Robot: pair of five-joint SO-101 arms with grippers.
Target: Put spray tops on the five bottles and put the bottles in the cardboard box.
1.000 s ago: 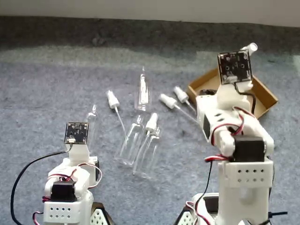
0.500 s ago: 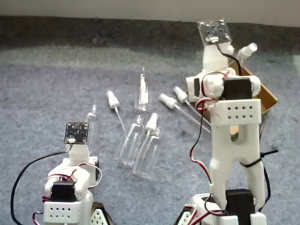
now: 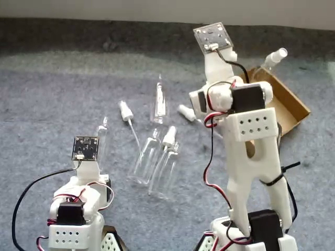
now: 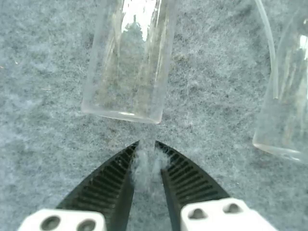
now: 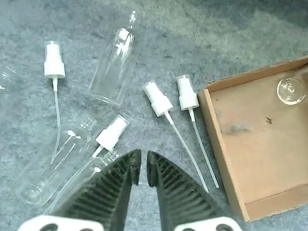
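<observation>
The left jaws are almost closed and hold nothing, their tips just short of the flat end of a clear bottle lying on the bench. The right jaws are almost closed too, up above loose spray tops. A second bottle sits in the cardboard box.

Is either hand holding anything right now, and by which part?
Nothing is held: the left hand sits empty near a bottle, and the right hand is empty too.
</observation>
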